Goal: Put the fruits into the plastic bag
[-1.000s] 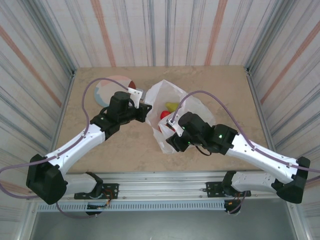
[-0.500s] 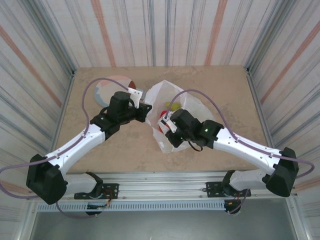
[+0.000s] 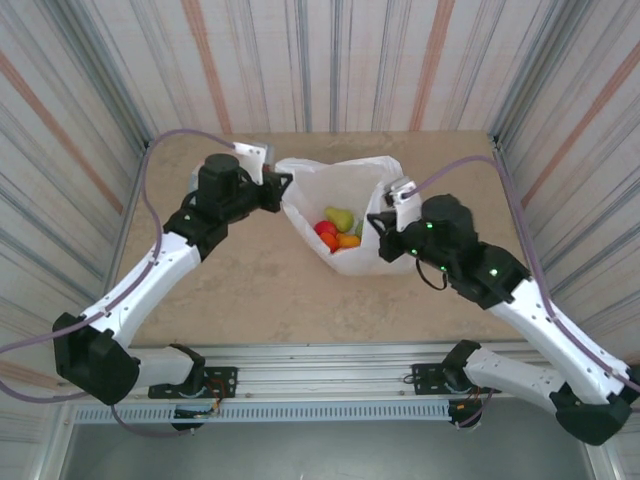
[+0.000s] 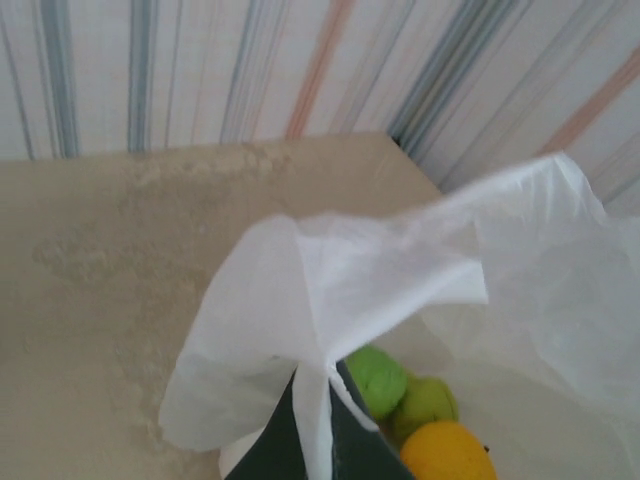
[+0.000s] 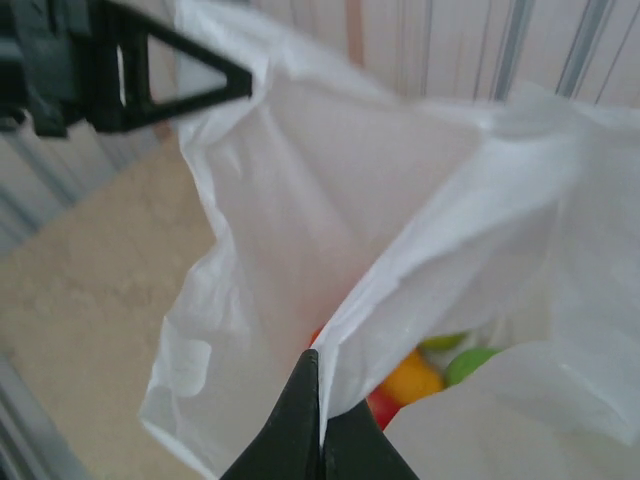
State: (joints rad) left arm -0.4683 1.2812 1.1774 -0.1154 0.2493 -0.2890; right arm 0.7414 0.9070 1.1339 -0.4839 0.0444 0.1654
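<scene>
Surface (image 3: pixel 250 290): 1, beige, mottled, beneath left end effector (image 3: pixel 284 186) and right end effector (image 3: pixel 374 222). Walls (image 3: pixel 330 60): 3, pale, grey-blue and orange stripes, beyond both. Rail (image 3: pixel 330 375): 1, metal, nearward of both.

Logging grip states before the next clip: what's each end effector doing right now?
Left end effector: shut, pinching the rim of the plastic bag.
Right end effector: shut, pinching the opposite rim of the plastic bag.

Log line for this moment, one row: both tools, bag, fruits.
left tool: shut on plastic bag rim | right tool: shut on opposite rim | bag: held open between them | fruits: inside bag
</scene>
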